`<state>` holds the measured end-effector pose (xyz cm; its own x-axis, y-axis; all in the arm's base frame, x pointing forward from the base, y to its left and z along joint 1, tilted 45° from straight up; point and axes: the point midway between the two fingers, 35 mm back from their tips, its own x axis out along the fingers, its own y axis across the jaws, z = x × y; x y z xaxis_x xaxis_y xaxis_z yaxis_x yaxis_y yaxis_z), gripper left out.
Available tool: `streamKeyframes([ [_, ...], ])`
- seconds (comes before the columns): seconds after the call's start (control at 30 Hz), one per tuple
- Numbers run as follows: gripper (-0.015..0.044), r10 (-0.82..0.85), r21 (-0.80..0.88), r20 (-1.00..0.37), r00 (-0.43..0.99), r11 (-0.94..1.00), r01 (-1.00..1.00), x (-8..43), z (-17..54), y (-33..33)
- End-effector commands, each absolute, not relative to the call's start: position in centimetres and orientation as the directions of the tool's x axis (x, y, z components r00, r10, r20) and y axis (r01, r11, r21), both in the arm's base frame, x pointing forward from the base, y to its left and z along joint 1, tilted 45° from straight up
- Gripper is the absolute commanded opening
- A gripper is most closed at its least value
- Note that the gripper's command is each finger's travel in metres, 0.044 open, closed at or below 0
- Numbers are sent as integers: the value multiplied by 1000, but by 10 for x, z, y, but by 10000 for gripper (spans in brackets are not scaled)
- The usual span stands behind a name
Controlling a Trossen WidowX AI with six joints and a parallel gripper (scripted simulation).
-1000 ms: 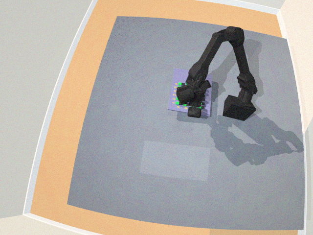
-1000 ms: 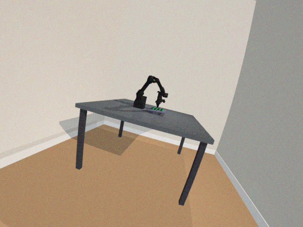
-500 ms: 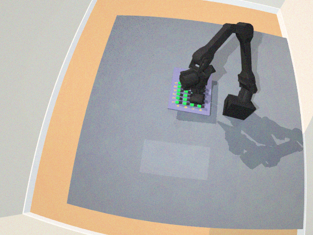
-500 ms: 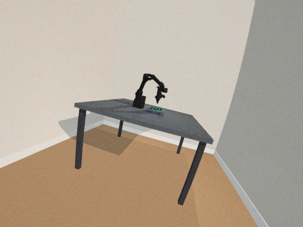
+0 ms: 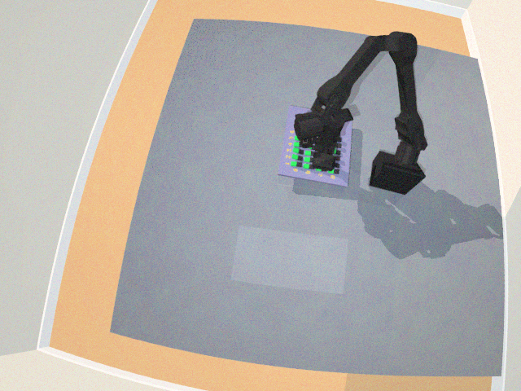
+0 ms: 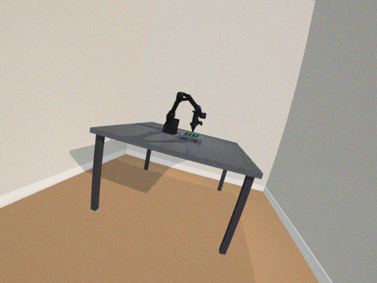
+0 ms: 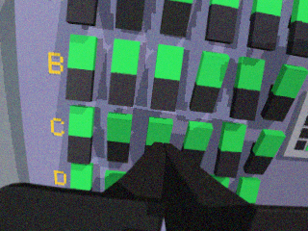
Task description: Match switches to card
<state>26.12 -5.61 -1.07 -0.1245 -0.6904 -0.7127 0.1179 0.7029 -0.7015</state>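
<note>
The lavender panel [image 5: 344, 175] [image 7: 40, 91] bears rows of green and dark grey rocker switches. In the wrist view, rows B and C show six switches each; their greens differ in brightness and their tilts differ. My gripper [image 7: 161, 151] [image 6: 192, 131] is shut and empty, pointing down close over the panel. Its tips cover the dark half of the third row C switch [image 7: 159, 129]; whether they touch it I cannot tell. Row D is largely hidden behind the fingers. The small card [image 7: 292, 148] shows only its pale edge and a few squares at the right.
In the top view, the arm covers much of the panel and hides the fingertips and the card. The arm's base [image 5: 395, 174] stands beside the panel on the grey table [image 5: 189, 210]. A paler rectangle [image 5: 290, 258] lies on the table surface.
</note>
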Motion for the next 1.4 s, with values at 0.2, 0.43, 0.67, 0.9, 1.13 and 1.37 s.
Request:
streamKeyframes([
  [0.2, 0, -694, -705, -709, -127, 701, 108, 259, -21, -66],
  [0.43, 0, -694, -705, -709, -127, 701, 108, 258, -25, -70],
  [0.67, 0, -694, -705, -709, -127, 701, 108, 258, -25, -70],
  [0.9, 0, -694, -705, -709, -127, 701, 108, 258, -25, -70],
  [1.13, 0, -694, -705, -709, -127, 701, 108, 258, -25, -70],
  [1.37, 0, -694, -706, -709, -127, 700, 108, 258, -26, -71],
])
